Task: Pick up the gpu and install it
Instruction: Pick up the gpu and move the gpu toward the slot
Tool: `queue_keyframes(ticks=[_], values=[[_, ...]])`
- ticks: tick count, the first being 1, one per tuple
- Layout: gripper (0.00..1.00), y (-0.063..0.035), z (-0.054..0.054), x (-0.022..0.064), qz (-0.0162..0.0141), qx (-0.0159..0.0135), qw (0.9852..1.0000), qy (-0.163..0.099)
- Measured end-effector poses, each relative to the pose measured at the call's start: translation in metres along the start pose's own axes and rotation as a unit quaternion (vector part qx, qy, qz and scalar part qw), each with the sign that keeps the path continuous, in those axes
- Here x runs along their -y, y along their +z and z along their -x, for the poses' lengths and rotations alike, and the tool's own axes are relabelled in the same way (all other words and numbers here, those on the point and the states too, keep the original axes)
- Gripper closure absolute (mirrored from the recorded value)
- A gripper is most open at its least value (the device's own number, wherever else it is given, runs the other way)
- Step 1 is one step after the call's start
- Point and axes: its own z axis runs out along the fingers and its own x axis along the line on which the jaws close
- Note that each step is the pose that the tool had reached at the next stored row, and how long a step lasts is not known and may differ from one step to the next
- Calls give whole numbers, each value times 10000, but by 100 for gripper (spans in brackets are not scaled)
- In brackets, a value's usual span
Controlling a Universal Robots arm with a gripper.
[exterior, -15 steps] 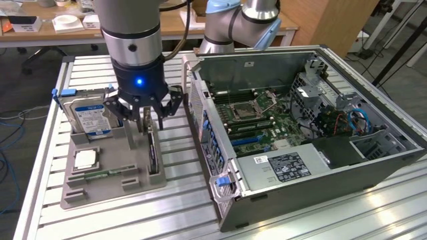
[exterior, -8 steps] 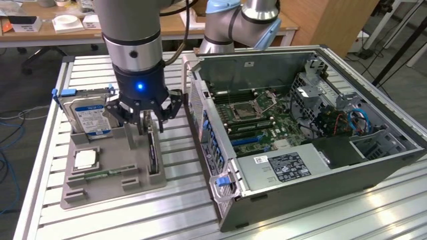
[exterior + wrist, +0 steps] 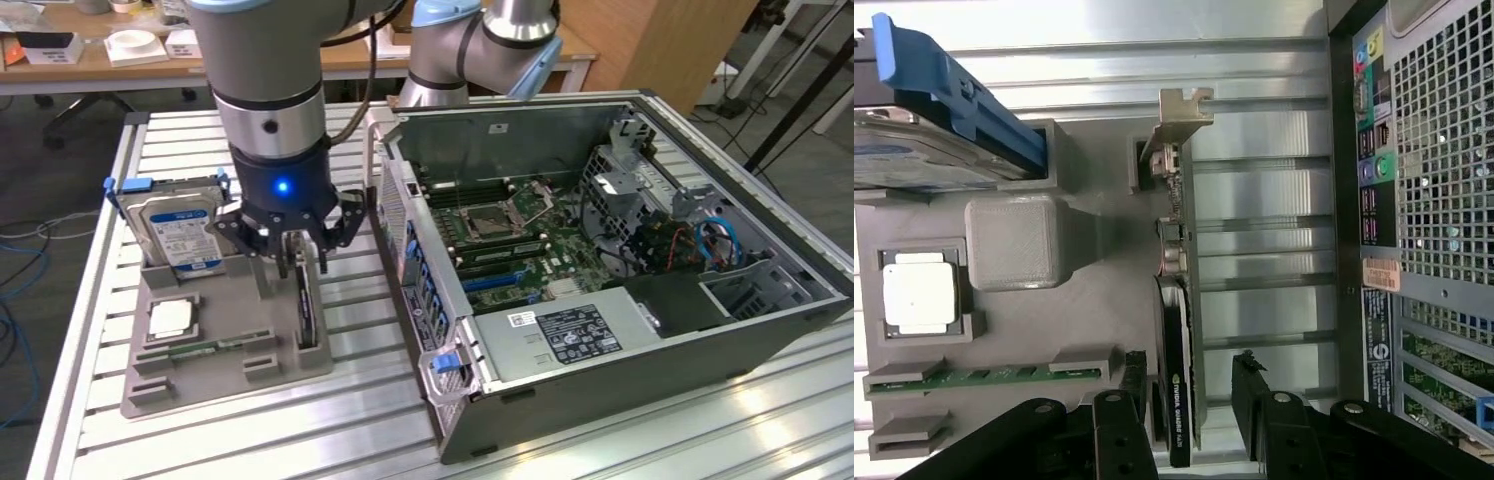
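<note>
One gpu [image 3: 1176, 380], edge-up in grey tray [image 3: 1094, 240] slot; hand [image 3: 1192, 370] open, fingers [image 3: 1124, 420] flanking both faces. Wrist view adds silver bracket [image 3: 1184, 125], computer case [image 3: 1444, 150] rear ports [image 3: 1369, 190] alongside.

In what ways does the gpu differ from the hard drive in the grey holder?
The gpu is black and thin; the hard drive is silver, thicker, with a blue-and-white label. The open tool straddles the gpu; the hard drive stands apart from it. Both stand on edge in the grey holder.
</note>
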Motion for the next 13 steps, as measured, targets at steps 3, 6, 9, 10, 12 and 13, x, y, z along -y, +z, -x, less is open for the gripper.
queue_keyframes(ticks=[3, 6, 9, 10, 12, 13], values=[[53, 54, -1, 2, 0, 0, 10000, 0], [53, 109, 4, 4, 0, 0, 10000, 0], [53, 163, 8, 6, 0, 0, 10000, 0], [53, 180, 9, 6, 0, 1, 10000, 0], [53, 213, 9, 8, 0, 0, 10000, 0], [53, 226, 8, 9, 0, 0, 10000, 0]])
